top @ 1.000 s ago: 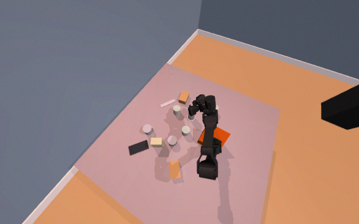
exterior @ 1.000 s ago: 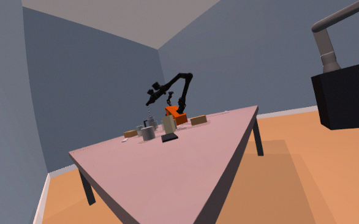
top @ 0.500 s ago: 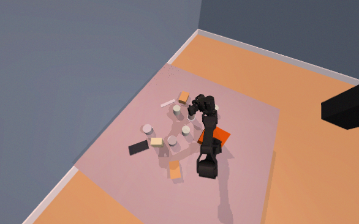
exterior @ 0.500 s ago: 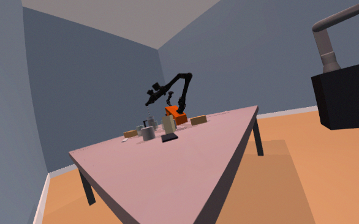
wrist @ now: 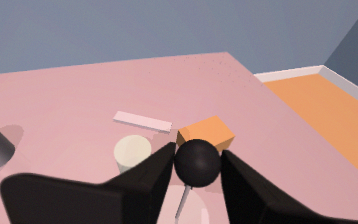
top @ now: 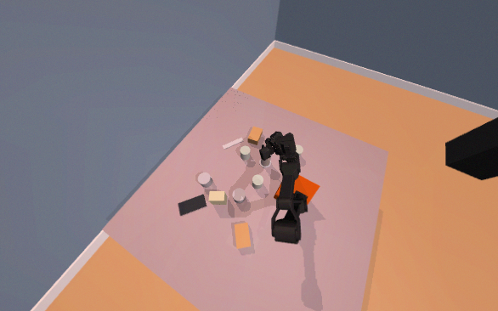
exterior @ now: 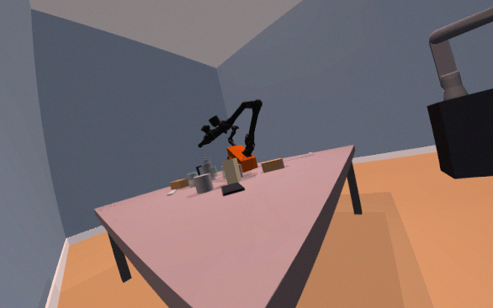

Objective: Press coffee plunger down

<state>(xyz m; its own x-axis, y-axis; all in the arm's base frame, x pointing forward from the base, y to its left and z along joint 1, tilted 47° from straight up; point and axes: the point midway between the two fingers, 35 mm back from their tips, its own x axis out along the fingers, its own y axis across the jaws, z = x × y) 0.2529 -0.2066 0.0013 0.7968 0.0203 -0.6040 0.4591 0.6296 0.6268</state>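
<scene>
The coffee press stands upright on the table, with a dark handle at its side in the exterior view; its pale round lid shows in the wrist view. A thin rod rises well above the lid to the black ball knob. My gripper is shut on this knob, one finger on each side. The fingers hide part of the lid, and most of the press body is out of the wrist view.
Pale green cylinders stand close around the press. Grey cylinders, an orange block, a white bar, a cream block and a black slab are also on the table.
</scene>
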